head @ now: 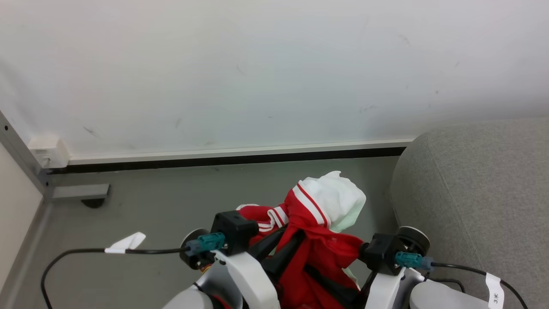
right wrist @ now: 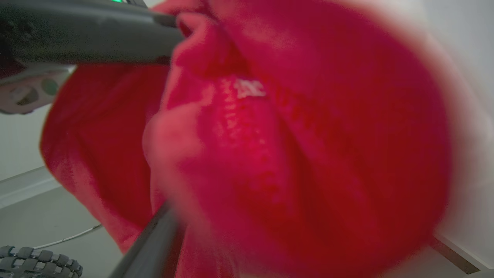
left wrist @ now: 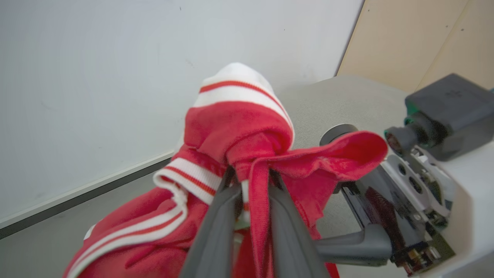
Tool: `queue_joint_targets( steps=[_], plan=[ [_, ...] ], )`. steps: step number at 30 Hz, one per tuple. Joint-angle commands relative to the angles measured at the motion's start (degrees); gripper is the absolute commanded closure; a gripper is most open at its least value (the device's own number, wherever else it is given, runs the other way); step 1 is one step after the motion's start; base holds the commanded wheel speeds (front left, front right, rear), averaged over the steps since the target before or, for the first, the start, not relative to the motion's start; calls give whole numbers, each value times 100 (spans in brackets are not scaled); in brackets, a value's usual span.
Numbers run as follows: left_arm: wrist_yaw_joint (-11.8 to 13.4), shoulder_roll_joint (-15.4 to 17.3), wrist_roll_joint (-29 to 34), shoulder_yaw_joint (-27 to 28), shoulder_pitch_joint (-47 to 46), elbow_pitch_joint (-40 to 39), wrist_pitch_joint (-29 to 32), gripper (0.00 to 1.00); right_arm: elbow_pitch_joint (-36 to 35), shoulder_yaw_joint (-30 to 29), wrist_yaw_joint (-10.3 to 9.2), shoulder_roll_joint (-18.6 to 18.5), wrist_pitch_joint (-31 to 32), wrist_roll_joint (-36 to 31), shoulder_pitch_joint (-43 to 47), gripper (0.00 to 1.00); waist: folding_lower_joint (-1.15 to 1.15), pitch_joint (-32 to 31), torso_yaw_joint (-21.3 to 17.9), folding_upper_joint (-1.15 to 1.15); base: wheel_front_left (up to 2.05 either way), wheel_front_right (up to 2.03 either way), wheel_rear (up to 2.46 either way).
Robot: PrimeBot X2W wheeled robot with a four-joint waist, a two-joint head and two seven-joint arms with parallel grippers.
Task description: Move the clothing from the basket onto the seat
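Observation:
The clothing (head: pixel 317 214), bright red with a white hood and striped trim, hangs bunched between my two arms above the floor. My left gripper (left wrist: pixel 251 183) is shut on a fold of its red fabric, also seen low in the head view as left gripper (head: pixel 294 236). My right gripper (left wrist: pixel 330 216) stands open beside it, and a red flap drapes over it. The right wrist view looks into red clothing (right wrist: pixel 293 146) with one of its fingers (right wrist: pixel 154 239) rising into the cloth. The grey seat (head: pixel 476 193) lies to the right. The basket is out of view.
A pale wall (head: pixel 257 64) with a dark skirting strip (head: pixel 231 161) stands close ahead. Grey floor (head: pixel 163 206) runs below it. A black cable (head: pixel 81 251) with a white tag lies at the lower left. A treaded wheel (right wrist: pixel 38 262) shows in the right wrist view's corner.

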Motion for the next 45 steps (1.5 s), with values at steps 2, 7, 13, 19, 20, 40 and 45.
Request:
queue_joint_targets(
  steps=[2,7,13,19,20,40,45],
  plan=[
    [-32,-4,-102,17,-86,-15,-3,100,118,1,-12,20,-75,-62,115,0,0,-5,30,0,0,0,0],
    [-65,23,-182,32,-82,-20,21,100,304,2,-12,118,-239,-161,116,0,0,-11,40,0,0,0,0],
    [-118,-2,-317,-28,-52,-57,90,100,401,1,-12,273,-324,-310,129,0,0,-10,4,0,0,0,0],
    [-129,-10,-377,-84,-62,-65,131,100,459,0,-12,329,-392,-249,75,51,0,-4,-7,0,0,0,0],
    [-130,-8,-393,-91,-60,-67,139,100,456,0,-12,334,-385,-221,80,72,0,-3,-5,0,0,0,0],
    [135,137,-177,-23,25,154,-20,0,418,-7,-12,90,-557,617,-171,100,0,0,-39,0,0,0,0],
    [206,148,-102,-23,34,214,-88,0,328,-165,-12,-37,-550,786,-248,100,0,8,-54,0,0,0,0]
  ],
)
